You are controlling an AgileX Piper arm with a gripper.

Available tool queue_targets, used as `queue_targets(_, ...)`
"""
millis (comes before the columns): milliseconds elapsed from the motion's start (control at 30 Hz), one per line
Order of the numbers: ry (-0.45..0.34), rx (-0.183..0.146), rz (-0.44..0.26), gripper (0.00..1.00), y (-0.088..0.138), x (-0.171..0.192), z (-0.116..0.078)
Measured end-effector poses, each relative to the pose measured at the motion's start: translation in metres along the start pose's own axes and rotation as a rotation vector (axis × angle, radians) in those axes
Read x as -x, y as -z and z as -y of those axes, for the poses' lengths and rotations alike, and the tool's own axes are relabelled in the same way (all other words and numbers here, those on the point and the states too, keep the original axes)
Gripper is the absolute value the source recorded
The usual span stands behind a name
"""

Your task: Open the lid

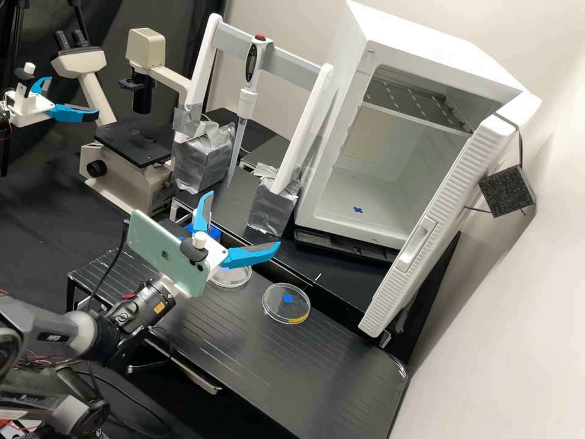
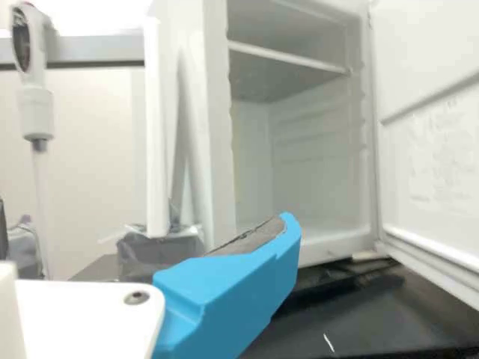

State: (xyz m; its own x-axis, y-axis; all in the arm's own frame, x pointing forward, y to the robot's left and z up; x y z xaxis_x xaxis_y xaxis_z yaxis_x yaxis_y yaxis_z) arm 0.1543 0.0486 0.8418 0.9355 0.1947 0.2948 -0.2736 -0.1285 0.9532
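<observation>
**While your gripper hangs with nothing between its fingers, two clear round dishes lie low beside it**

You have the tool's two blue fingers spread well apart, tips separated, clamped on nothing. The near round dish shows in the high view just past the lower finger, which hides part of its rim. The far round dish, the one with a blue spot and a yellow mark near its edge, lies farther off on the tool's right, apart from both fingers. You'll find both flat on the ribbed black platform. Whether a lid sits on either dish, you can't tell from these views.

Behind the fingers, your tool carries a pale green phone. Ahead of them stands the white cabinet, its ribbed door swung wide. In the wrist view, you see that cabinet beyond one blue finger. Also ahead of the tool, toward its left, a pipette hangs upright at the white frame, and farther left stands a microscope.
</observation>
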Motion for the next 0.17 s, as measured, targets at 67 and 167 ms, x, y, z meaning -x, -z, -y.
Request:
queue_targets(67, 0.018, -0.012, 0.002, 1.0, -0.0006, -0.0006, 0.0031)
queue_targets(167, 0.042, -0.044, 0.008, 1.0, -0.0025, -0.0016, 0.0061)
